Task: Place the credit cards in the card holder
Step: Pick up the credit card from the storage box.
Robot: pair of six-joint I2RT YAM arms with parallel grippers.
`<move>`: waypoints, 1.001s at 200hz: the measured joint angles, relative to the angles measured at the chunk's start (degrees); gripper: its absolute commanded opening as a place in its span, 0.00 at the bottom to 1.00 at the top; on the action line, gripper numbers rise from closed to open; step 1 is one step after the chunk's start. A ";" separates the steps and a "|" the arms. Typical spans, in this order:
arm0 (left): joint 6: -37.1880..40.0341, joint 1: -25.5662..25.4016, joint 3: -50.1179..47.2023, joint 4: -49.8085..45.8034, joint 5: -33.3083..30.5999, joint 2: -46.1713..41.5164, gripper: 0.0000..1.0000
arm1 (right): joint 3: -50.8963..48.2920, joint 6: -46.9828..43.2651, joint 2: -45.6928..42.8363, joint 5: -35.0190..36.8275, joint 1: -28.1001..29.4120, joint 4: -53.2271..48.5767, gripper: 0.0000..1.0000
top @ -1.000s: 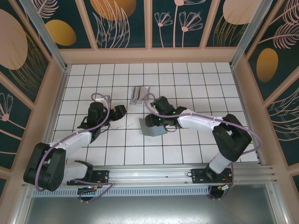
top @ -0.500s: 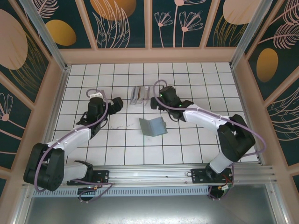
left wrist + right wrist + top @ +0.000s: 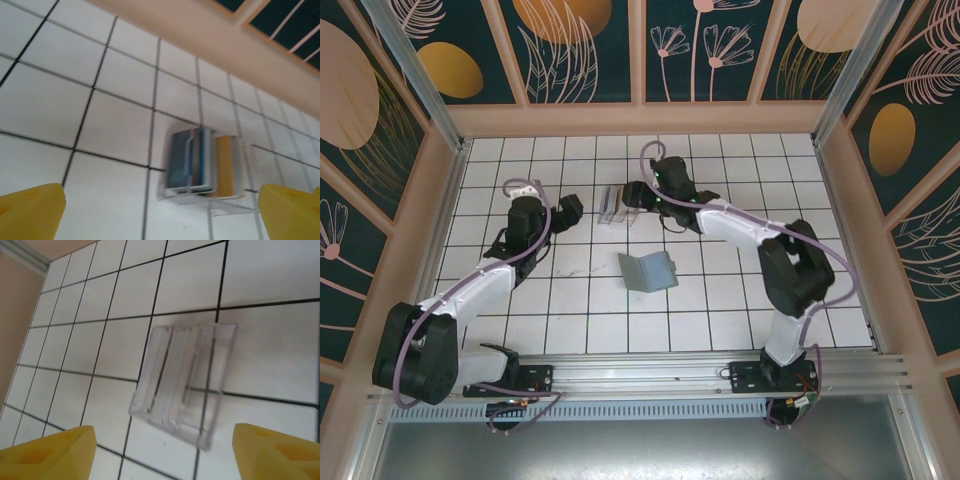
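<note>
**Both claws open at the card box, no card lifted yet**

The left gripper (image 3: pixel 161 214) is released: its yellow fingertips (image 3: pixel 30 212) stand far apart at the lower corners of its wrist view, with nothing between them. The right gripper (image 3: pixel 164 454) is spread too and carries nothing.

In the top view the clear plastic box (image 3: pixel 617 203) sits toward 12 o'clock on the tiled table (image 3: pixel 740 300). The left gripper is at its 9 o'clock and the right gripper close in at its 3 o'clock. The credit cards (image 3: pixel 200 165) stand on edge inside the box, blue and white ones on one side and an orange-yellow one on the other. The card holder (image 3: pixel 648 270) lies open on the tiles at the box's 6 o'clock, near but apart from it, and no card is visible in it.

I judge the step in hand to be the approach for picking a card, with none yet in the holder. The cards are thin and packed together, so the next move probably calls for one claw to close on a single top edge, perhaps with the other steadying the light box. The right wrist view shows ribbed clear plastic; I cannot make out cards in it.
</note>
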 measured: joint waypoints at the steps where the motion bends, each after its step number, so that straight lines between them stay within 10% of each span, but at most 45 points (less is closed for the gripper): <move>1: 0.04 0.00 -0.11 0.02 -0.07 0.04 0.99 | 0.42 0.11 0.35 0.00 0.00 -0.15 0.64; 200: 3.13 0.00 -23.08 19.61 -16.98 -9.07 0.99 | 29.42 0.11 21.29 5.01 3.98 -20.68 0.75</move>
